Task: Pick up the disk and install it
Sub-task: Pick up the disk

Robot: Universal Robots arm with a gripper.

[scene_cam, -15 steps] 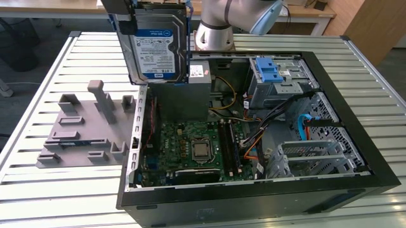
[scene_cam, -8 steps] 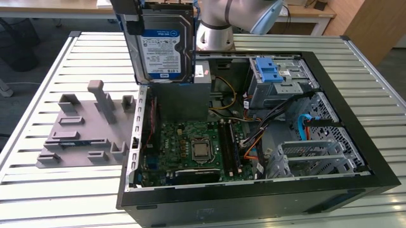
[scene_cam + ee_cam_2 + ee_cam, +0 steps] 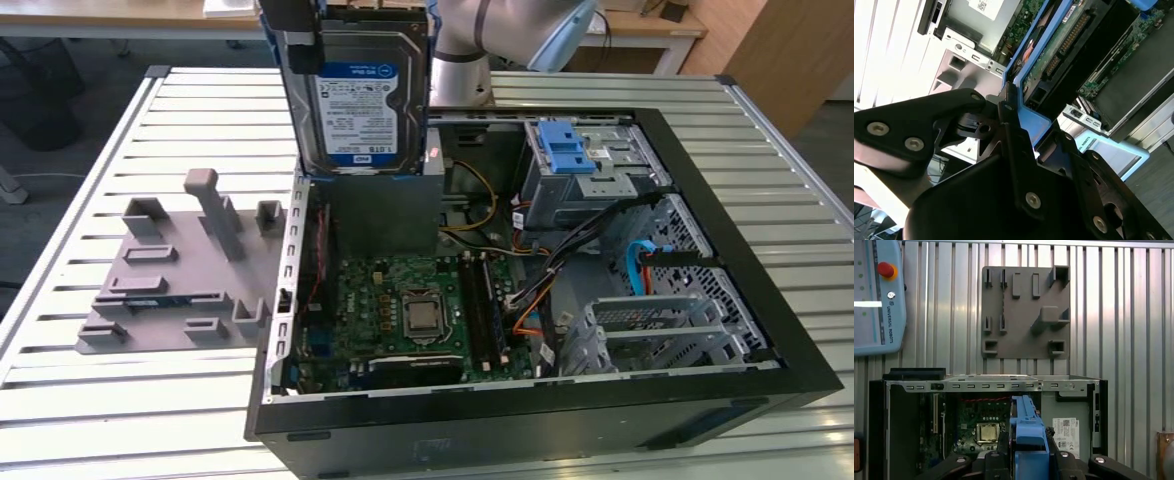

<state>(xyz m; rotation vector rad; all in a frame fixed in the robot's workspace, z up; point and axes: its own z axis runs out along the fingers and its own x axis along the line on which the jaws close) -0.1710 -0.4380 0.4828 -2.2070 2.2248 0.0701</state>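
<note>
Blue-framed disk hung upright below the gripper, which was clamped tight on its carrier edge, over the open computer case. Best held square, steady and clear of the case walls.

An open black computer case lies on the slatted metal worktop, its green motherboard exposed. A grey fixture plate with upright pegs sits just beside it, on the exterior view's left. In the first wrist view, a teach pendant rests on the slats.
</note>
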